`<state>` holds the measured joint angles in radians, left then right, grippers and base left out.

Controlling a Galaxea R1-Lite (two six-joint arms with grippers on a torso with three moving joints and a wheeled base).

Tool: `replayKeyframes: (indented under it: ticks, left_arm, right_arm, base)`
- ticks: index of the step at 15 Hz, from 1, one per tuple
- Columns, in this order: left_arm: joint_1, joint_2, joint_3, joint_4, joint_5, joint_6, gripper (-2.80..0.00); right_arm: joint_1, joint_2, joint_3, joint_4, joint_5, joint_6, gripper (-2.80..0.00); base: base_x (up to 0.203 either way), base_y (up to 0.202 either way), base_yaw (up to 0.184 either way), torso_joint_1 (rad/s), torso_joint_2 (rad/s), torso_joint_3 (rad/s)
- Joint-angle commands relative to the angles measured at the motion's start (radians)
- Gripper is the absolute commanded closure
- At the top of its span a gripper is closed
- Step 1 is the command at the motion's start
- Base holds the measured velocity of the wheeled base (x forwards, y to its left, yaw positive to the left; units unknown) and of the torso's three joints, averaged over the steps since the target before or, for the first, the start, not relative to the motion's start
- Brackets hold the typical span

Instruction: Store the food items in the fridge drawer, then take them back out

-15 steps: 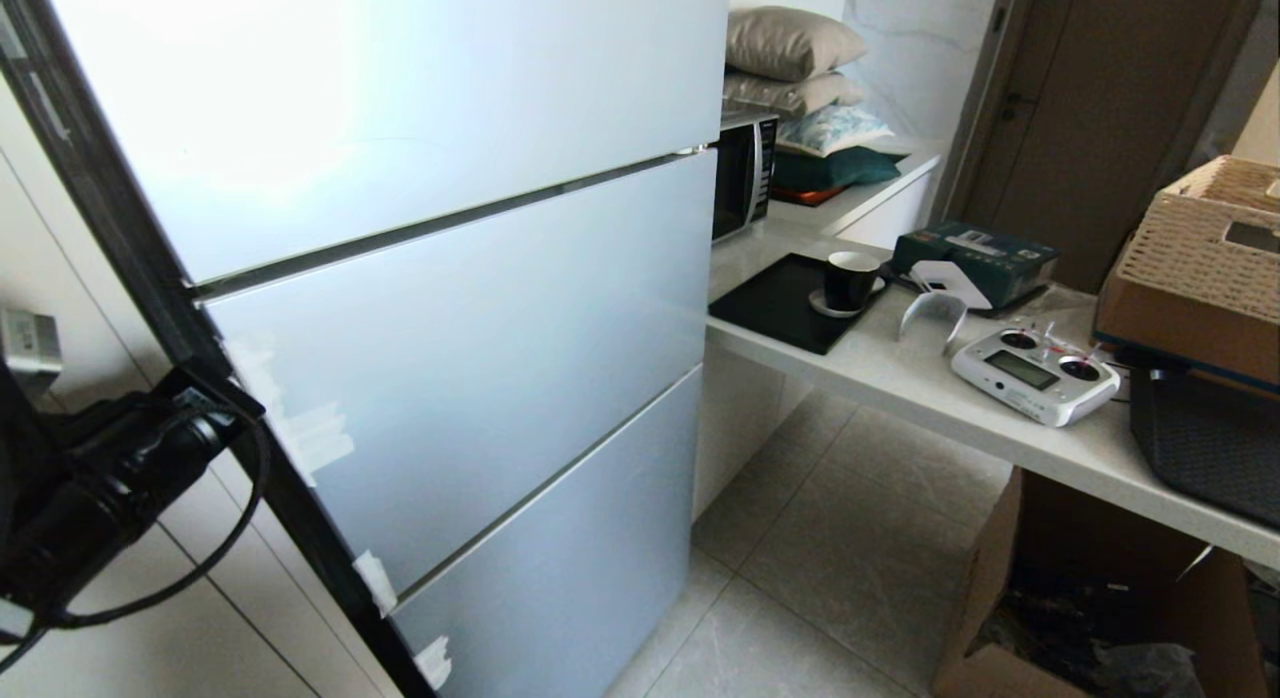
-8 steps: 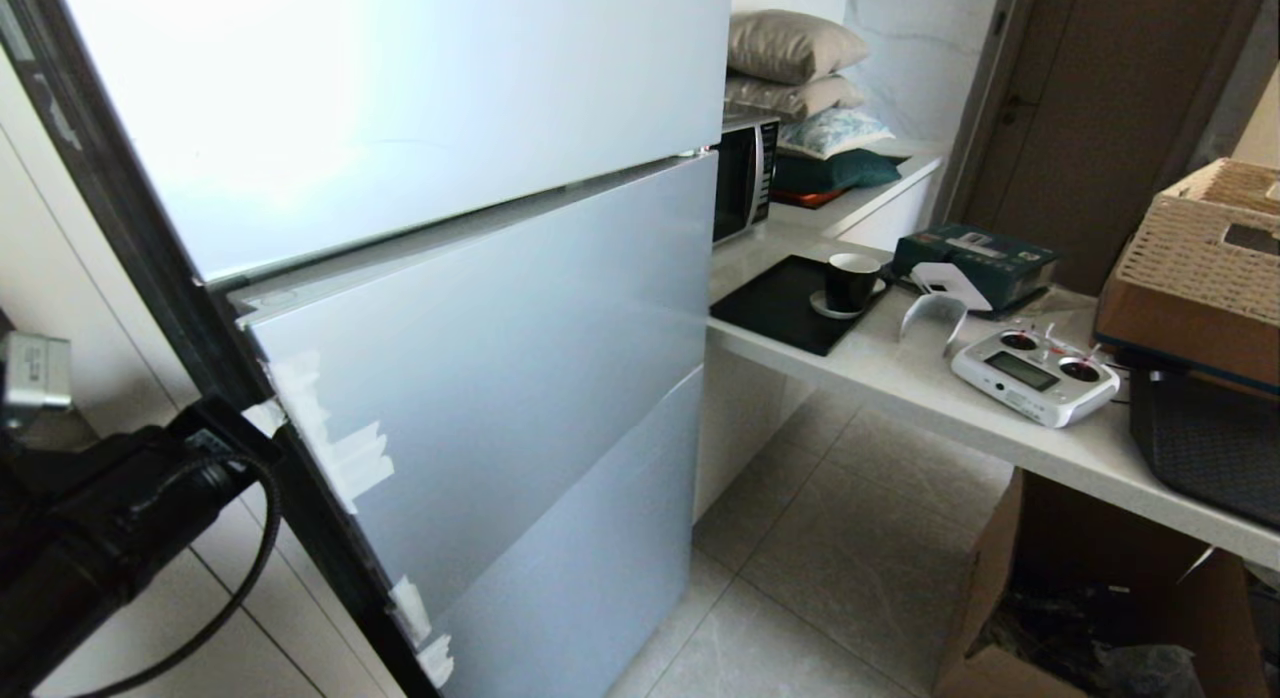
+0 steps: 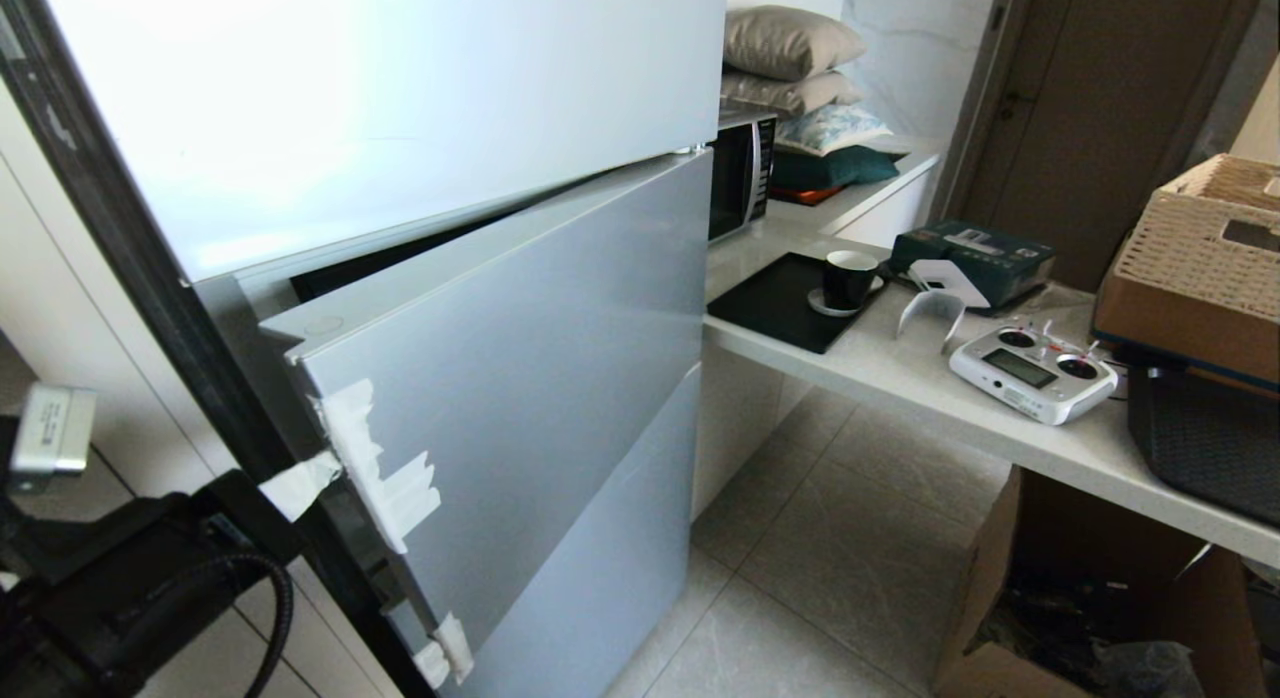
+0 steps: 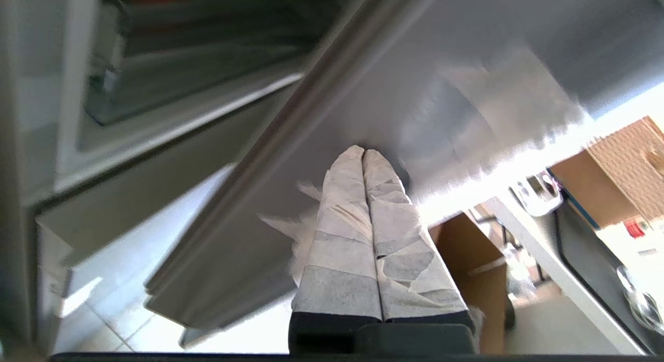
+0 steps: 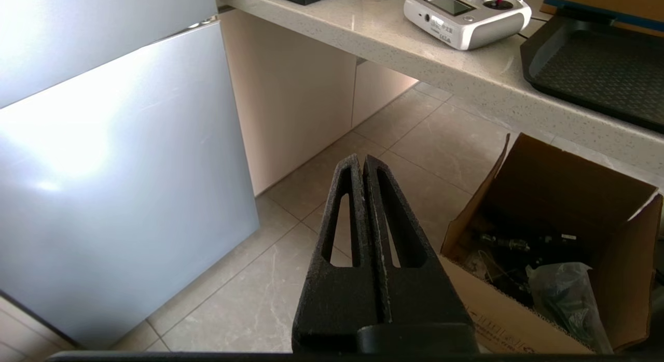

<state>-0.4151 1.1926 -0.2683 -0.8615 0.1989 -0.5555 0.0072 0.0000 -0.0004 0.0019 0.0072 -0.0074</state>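
A: One drawer front panel [image 3: 520, 378] of the fridge stands pulled out at its left edge, dark gap above it. Clear fridge drawer [image 4: 171, 87] shows inside, blurred; red smudge at its far edge, cannot identify it.
B: Left claw [image 4: 364, 153]?
A: Taped fingers [image 4: 342, 222] pressed together, tips touching the panel's left side edge beside white tape [image 3: 385, 478].
B: Right claw [image 5: 362, 159]?
A: Fingers together, empty, hanging over floor tiles beside a cardboard box [image 5: 560, 248]. Remote controller [image 3: 1030, 373] sits on the counter [image 3: 900, 373].
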Motion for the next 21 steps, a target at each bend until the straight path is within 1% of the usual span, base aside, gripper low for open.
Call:
replayKeyframes:
  ticks: [1, 6, 9, 13, 16, 17, 18, 20, 21]
  left_arm:
    - [-0.025, -0.027, 0.022, -0.005, 0.008, -0.003, 0.0]
    - [-0.129, -0.06, 0.046, -0.005, 0.008, -0.003, 0.0]
    - [-0.138, -0.053, 0.042, -0.005, 0.007, -0.004, 0.0]
    - [-0.21, -0.057, 0.037, -0.005, 0.008, -0.004, 0.0]
    - [-0.209, -0.111, 0.035, -0.004, 0.018, 0.001, 0.0]
    - [-0.205, -0.154, 0.021, 0.004, 0.024, 0.015, 0.0]
    - [-0.199, -0.205, -0.017, 0.036, 0.043, 0.052, 0.0]
    - [-0.193, -0.313, -0.099, 0.184, 0.117, 0.166, 0.0]
    - [-0.19, -0.381, -0.128, 0.262, 0.166, 0.247, 0.0]
  right_arm:
    - [0.0, 0.002, 0.0, 0.0, 0.0, 0.0, 0.0]
    - [0.0, 0.002, 0.0, 0.0, 0.0, 0.0, 0.0]
    - [0.0, 0.002, 0.0, 0.0, 0.0, 0.0, 0.0]
    - [0.0, 0.002, 0.0, 0.0, 0.0, 0.0, 0.0]
    - [0.0, 0.002, 0.0, 0.0, 0.0, 0.0, 0.0]
    - [0.0, 0.002, 0.0, 0.0, 0.0, 0.0, 0.0]
    - [0.0, 0.002, 0.0, 0.0, 0.0, 0.0, 0.0]
    - [0.0, 0.002, 0.0, 0.0, 0.0, 0.0, 0.0]
    - [0.0, 0.002, 0.0, 0.0, 0.0, 0.0, 0.0]
  base:
    - [0.0, 0.0, 0.0, 0.0, 0.0, 0.0]
    - [0.0, 0.0, 0.0, 0.0, 0.0, 0.0]
    - [0.0, 0.0, 0.0, 0.0, 0.0, 0.0]
    - [0.0, 0.0, 0.0, 0.0, 0.0, 0.0]
    - [0.0, 0.0, 0.0, 0.0, 0.0, 0.0]
    - [0.0, 0.0, 0.0, 0.0, 0.0, 0.0]
    - [0.0, 0.0, 0.0, 0.0, 0.0, 0.0]
    - [0.0, 0.0, 0.0, 0.0, 0.0, 0.0]
    - [0.0, 0.0, 0.0, 0.0, 0.0, 0.0]
